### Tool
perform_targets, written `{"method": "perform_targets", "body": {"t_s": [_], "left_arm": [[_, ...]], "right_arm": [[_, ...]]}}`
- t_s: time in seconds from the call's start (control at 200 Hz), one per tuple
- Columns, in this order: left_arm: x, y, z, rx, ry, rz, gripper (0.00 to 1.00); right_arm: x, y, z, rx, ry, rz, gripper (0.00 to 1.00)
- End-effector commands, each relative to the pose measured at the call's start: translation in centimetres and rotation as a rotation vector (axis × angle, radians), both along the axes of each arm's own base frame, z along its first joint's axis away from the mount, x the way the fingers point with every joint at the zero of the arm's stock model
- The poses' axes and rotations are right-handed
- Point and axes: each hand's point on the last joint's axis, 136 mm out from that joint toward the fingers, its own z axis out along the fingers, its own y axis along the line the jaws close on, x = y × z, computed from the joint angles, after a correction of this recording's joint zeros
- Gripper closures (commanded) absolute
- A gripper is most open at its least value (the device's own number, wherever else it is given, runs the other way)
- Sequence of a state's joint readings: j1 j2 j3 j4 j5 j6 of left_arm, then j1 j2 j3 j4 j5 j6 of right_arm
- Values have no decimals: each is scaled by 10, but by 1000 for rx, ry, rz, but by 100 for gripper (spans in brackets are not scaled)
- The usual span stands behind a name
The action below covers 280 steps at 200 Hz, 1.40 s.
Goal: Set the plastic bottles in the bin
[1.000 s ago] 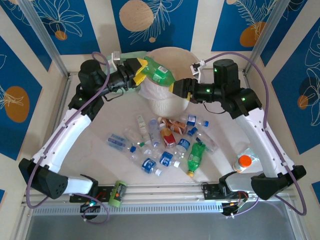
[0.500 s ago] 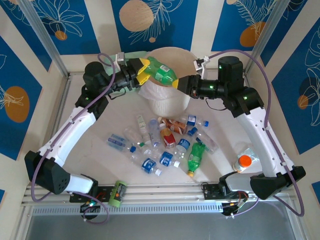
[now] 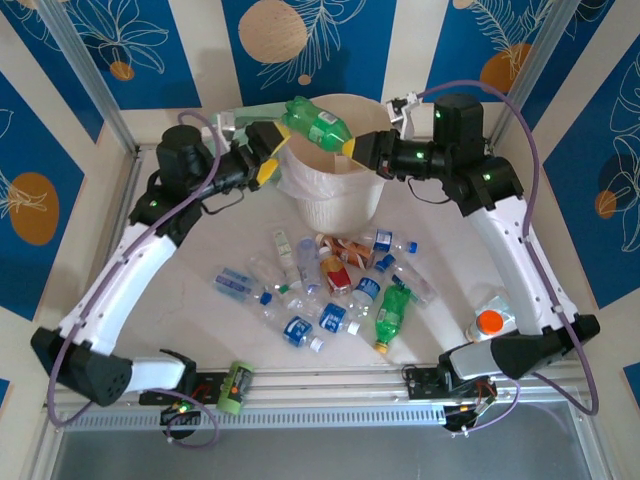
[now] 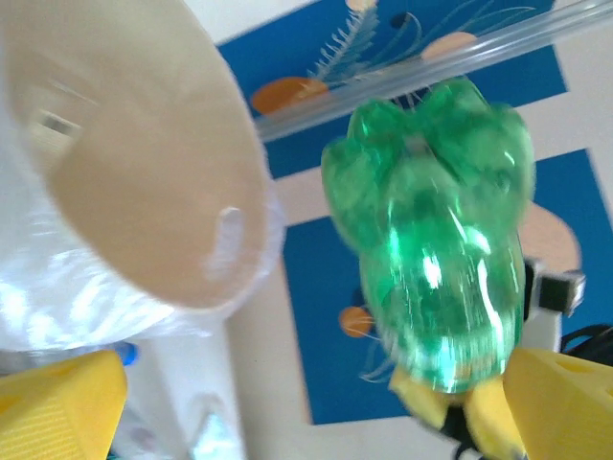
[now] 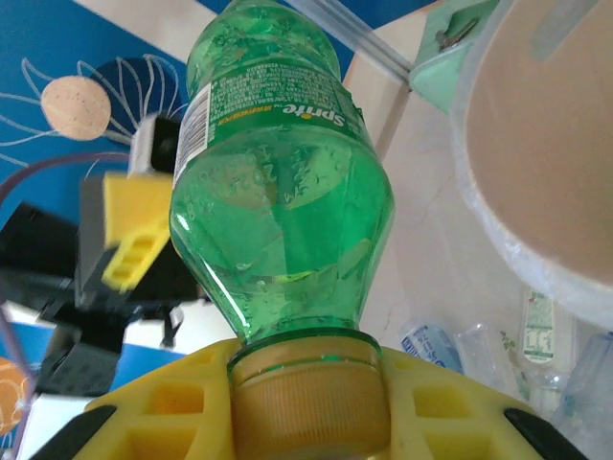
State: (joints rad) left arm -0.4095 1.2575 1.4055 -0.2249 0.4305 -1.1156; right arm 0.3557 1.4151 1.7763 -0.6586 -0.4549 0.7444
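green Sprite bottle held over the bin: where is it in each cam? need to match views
Top external: green bottle upper middle, above the bin rim, cap end in the right gripper.
Left wrist: green bottle right of centre, base toward the camera.
Right wrist: green bottle centre, cap clamped at the bottom edge.
Shared landmark: the bin, left side in the left wrist view, right edge in the right wrist view.

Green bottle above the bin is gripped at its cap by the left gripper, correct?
Not the left: the right gripper grips the green bottle at its cap above the bin, as the right wrist view shows. The left gripper stands open.
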Motion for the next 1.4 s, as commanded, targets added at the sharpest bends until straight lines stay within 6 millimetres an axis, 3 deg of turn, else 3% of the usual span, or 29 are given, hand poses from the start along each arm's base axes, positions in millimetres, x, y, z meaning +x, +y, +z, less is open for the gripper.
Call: {"method": "perform_targets", "body": {"t_s": [0.0,0.17,0.375,0.47,0.63,0.75,0.85,1.075,1.191,1.301,1.396], "left_arm": [[-7,40,-17,227,-42,151,0],[-16,69,-39,322,-34,258,0],[-23,76,-64,268,-29,296,3],[-24,77,-72,260,-14,299,3],[-23,77,-86,305,35,288,4],[-22,79,-98,336,82,288,7],[-21,80,-108,363,114,286,10],[-19,75,-116,356,124,261,13],[-19,73,-120,351,134,254,14],[-18,70,-122,348,137,243,14],[-17,68,-128,342,152,236,15]], "right_arm": [[18,-9,-2,-22,29,-54,85],[44,-12,-13,-40,61,-88,85],[72,-11,-36,-77,117,-111,80],[81,-11,-41,-92,128,-122,70],[87,-18,-41,-104,127,-151,43],[85,-26,-38,-113,124,-177,34],[78,-32,-33,-126,107,-192,27],[45,-54,-43,-240,106,-261,27],[19,-71,-67,-334,129,-305,25],[-7,-89,-97,-414,184,-346,10],[-27,-101,-125,-459,258,-374,9]]}}
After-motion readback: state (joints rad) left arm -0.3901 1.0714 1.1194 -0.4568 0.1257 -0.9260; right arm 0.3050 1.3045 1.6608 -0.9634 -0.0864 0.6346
